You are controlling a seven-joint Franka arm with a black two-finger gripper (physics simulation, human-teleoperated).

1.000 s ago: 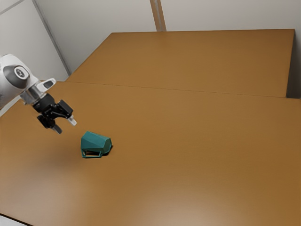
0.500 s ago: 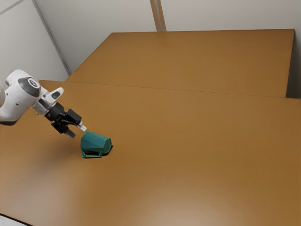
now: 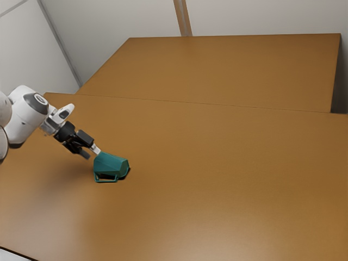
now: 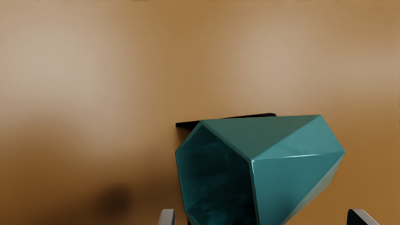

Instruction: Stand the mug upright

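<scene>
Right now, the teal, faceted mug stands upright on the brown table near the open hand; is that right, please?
Not upright: the mug lies on its side, as the exterior view shows, on the table near the open hand.

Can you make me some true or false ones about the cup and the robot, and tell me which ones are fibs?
1. The mug is lying on its side on the table. True.
2. The mug is bright red. False: it is teal, a greenish blue.
3. The wrist view lets you look into the mug through its opening. True.
4. The gripper is squeezing the mug tight. False: its fingers are spread wide apart and not shut on it.
5. The robot arm comes in from the exterior view's left. True.
6. The mug has no handle. False: a handle shows in the exterior view.
</scene>
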